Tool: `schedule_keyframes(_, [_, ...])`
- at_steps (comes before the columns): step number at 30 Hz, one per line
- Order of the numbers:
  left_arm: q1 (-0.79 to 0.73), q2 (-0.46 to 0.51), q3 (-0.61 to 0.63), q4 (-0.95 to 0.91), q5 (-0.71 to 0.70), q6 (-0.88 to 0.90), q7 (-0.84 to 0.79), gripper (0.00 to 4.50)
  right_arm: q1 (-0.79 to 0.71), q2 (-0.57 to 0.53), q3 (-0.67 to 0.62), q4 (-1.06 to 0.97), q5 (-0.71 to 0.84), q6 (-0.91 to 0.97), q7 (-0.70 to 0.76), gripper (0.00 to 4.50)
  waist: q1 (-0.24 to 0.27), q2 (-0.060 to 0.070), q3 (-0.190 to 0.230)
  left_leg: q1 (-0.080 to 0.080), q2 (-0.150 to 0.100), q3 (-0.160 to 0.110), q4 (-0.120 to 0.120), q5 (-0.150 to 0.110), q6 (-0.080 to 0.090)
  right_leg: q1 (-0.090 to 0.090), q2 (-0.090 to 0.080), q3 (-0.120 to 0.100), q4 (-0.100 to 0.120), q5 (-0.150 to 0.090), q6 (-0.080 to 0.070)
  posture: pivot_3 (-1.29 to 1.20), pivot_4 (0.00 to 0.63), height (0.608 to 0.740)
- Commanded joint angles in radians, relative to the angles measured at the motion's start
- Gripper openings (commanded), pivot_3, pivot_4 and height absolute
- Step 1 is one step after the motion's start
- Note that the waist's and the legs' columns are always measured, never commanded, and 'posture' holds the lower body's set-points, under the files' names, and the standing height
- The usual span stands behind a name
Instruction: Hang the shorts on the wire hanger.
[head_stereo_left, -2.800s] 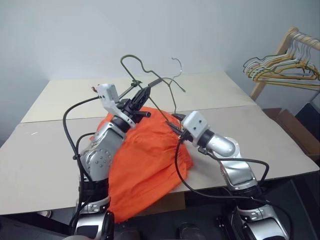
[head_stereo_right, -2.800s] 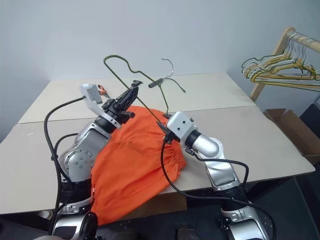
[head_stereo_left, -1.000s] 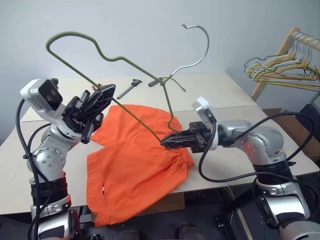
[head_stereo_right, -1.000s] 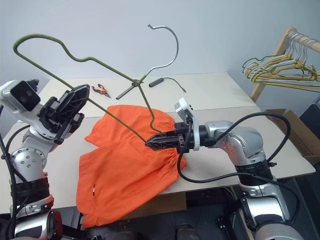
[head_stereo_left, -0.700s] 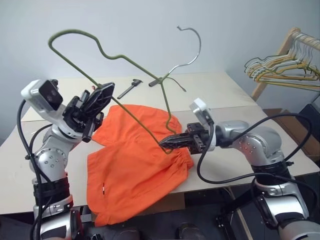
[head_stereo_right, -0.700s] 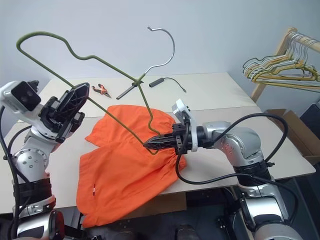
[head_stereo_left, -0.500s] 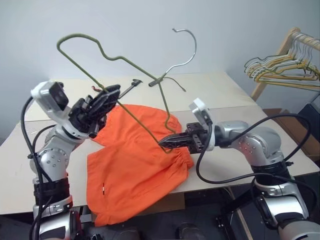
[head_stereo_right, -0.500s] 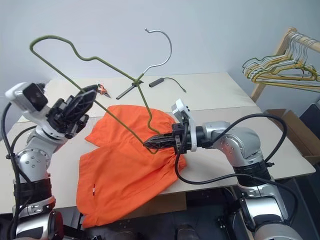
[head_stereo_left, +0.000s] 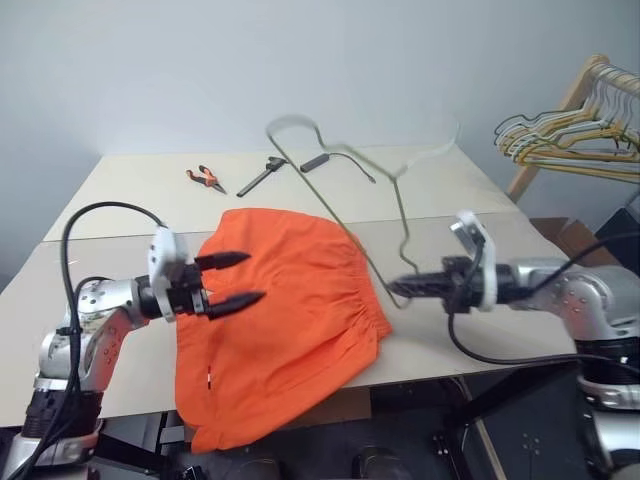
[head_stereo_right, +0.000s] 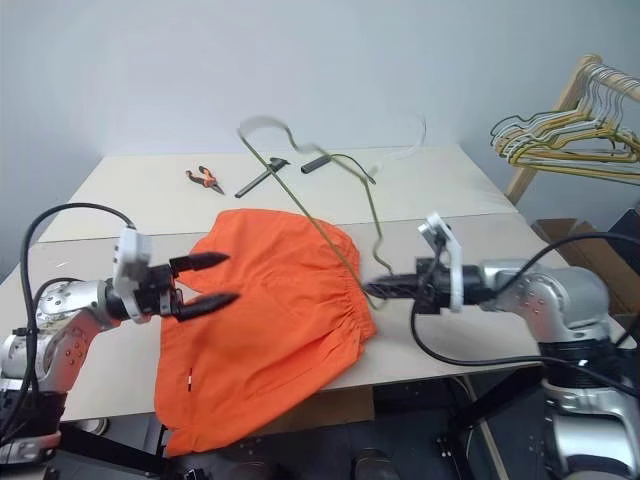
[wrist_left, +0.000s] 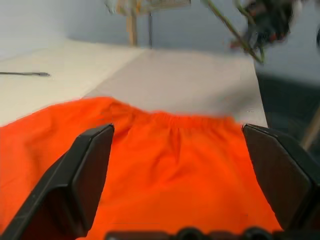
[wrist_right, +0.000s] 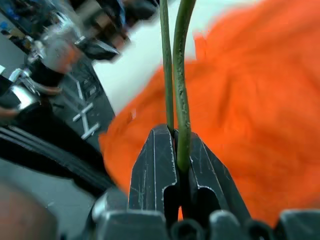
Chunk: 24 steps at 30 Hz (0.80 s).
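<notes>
The pale desk (head_stereo_left: 120, 215) stands against a plain grey-blue wall, a seam running across it. The shorts (head_stereo_left: 290, 310) lie spread at its front, one part drooping over the front edge. The left pincer (head_stereo_left: 232, 280) is released, its fingers spread over the shorts' left side. The right pincer (head_stereo_left: 405, 288), right of the shorts, is clenched on the wire hanger (head_stereo_left: 340, 205), which rises above them. Behind the shorts lie orange-handled pliers (head_stereo_left: 204, 178). Far right, a wooden rack (head_stereo_left: 570, 90) carries pale hangers.
</notes>
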Motion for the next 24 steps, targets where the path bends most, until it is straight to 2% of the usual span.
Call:
schedule_keyframes(1, [0.025,0.031,-0.057,-0.083,0.068,-0.071,-0.044,4.48,0.068,-0.094,0.008,0.050,-0.042,-0.010,0.073,0.00,-0.001,0.000,0.000,0.000,0.000,0.000,0.000,0.000,0.001,0.000,0.000,0.000,-0.001,0.000,0.000,-0.01,0.000,0.740])
schedule_keyframes(3, [0.036,0.039,-0.076,-0.104,0.085,-0.083,-0.054,4.48,0.089,-0.133,0.015,0.112,-0.038,0.030,0.112,0.00,-0.004,0.000,0.000,0.000,0.000,0.001,0.000,-0.001,0.001,-0.001,0.000,0.001,0.000,0.000,0.000,-0.01,0.000,0.740])
schedule_keyframes(6, [0.038,0.035,-0.096,-0.123,0.092,-0.088,-0.059,4.48,0.137,-0.213,0.091,0.194,-0.075,0.041,0.221,0.00,-0.009,0.001,0.000,0.001,0.001,0.001,0.000,-0.001,0.001,0.000,0.001,0.003,0.000,0.000,0.000,-0.01,0.000,0.740])
schedule_keyframes(9, [0.038,0.028,-0.113,-0.133,0.094,-0.090,-0.064,4.48,0.129,-0.249,0.161,0.292,-0.085,0.112,0.293,0.00,-0.008,0.001,0.000,0.004,0.001,0.001,0.001,-0.001,0.001,0.002,0.002,0.003,0.001,0.000,0.000,-0.02,0.000,0.740])
schedule_keyframes(16, [0.041,0.029,-0.145,-0.138,0.119,-0.099,-0.071,4.48,0.113,-0.256,0.246,0.398,-0.159,0.096,0.366,0.00,-0.010,0.001,0.000,0.004,0.001,0.001,0.001,0.000,0.001,0.001,0.002,0.004,0.002,0.000,0.000,-0.02,0.000,0.740])
schedule_keyframes(24, [0.056,0.035,-0.141,-0.152,0.115,-0.101,-0.072,4.48,0.106,-0.228,0.232,0.436,-0.190,0.079,0.386,0.00,-0.007,0.001,0.000,0.004,0.001,0.001,0.001,0.000,0.001,0.001,0.002,0.004,0.002,0.000,0.001,-0.02,0.000,0.740])
